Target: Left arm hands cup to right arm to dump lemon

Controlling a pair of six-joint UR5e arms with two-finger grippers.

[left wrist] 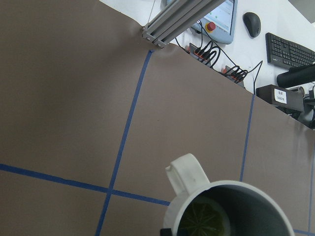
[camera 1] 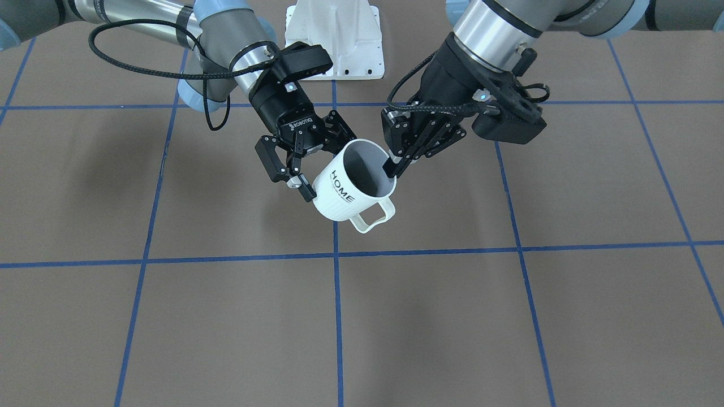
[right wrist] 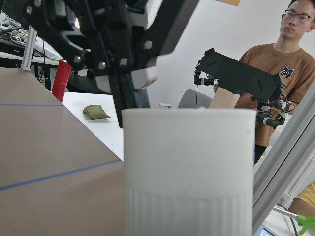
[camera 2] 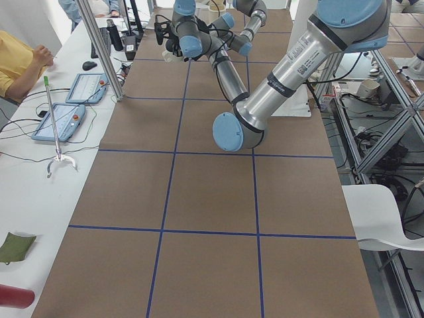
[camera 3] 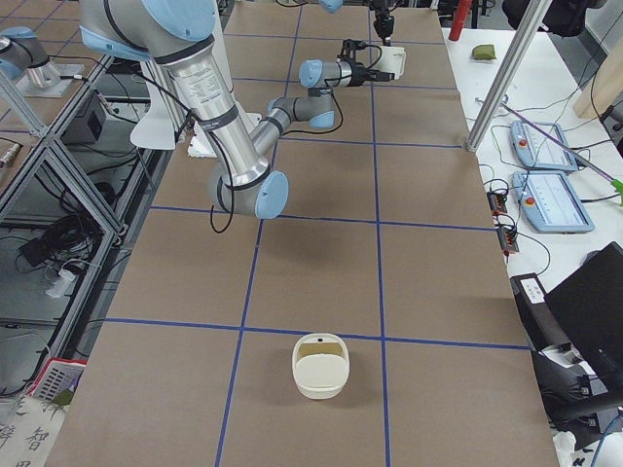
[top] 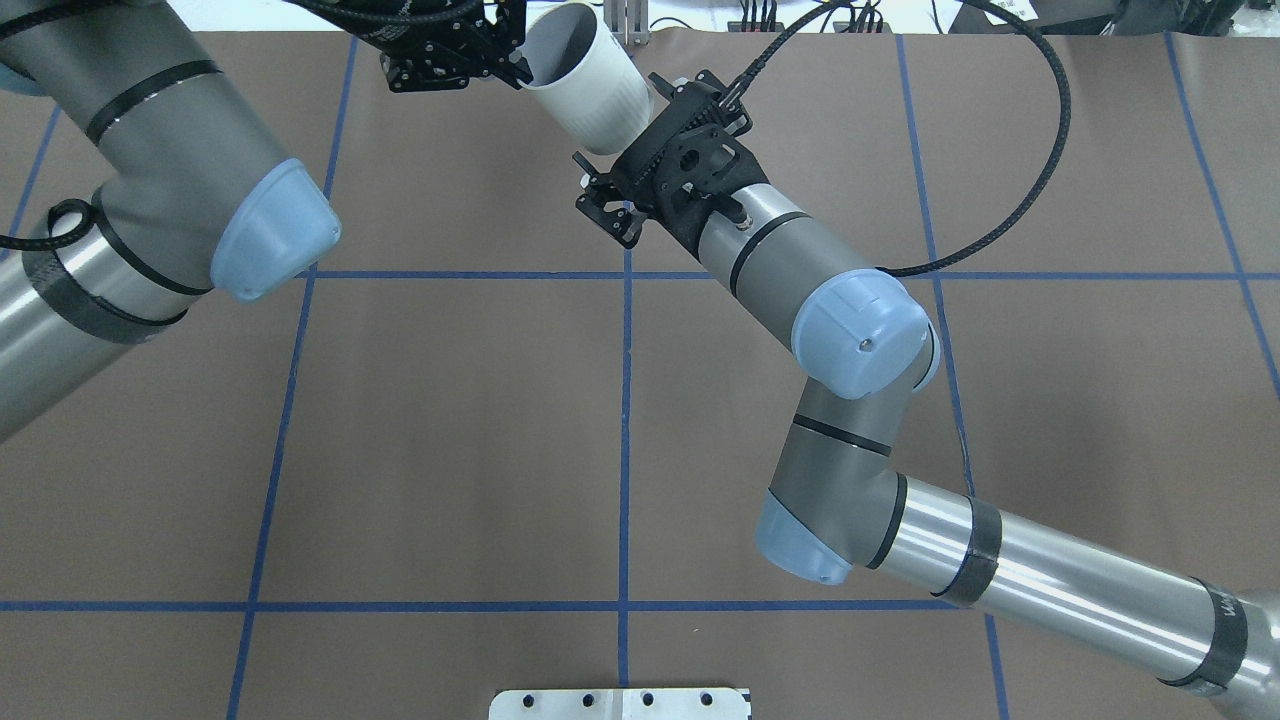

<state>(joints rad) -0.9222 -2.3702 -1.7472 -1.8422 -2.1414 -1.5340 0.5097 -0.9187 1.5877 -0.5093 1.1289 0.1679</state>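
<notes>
The white cup [camera 1: 350, 186] with black "HOME" lettering hangs tilted in the air over the table's middle, handle downward. My left gripper [camera 1: 390, 168] is shut on its rim, one finger inside. My right gripper [camera 1: 325, 164] is open and straddles the cup's ribbed body, fingers [camera 1: 305, 191] close beside its sides. In the overhead view the cup [top: 590, 90] sits between both grippers at the far edge. The left wrist view looks into the cup [left wrist: 236, 196] and shows a lemon slice [left wrist: 202, 219] at the bottom. The right wrist view is filled by the cup's side [right wrist: 189, 167].
A white mounting plate [camera 1: 334, 39] sits at the robot's base. A small white container [camera 3: 319, 365] stands on the table near the right end. Operator desks with tablets [camera 3: 545, 146] and a person [right wrist: 290, 73] line the far side. Brown table with blue grid lines.
</notes>
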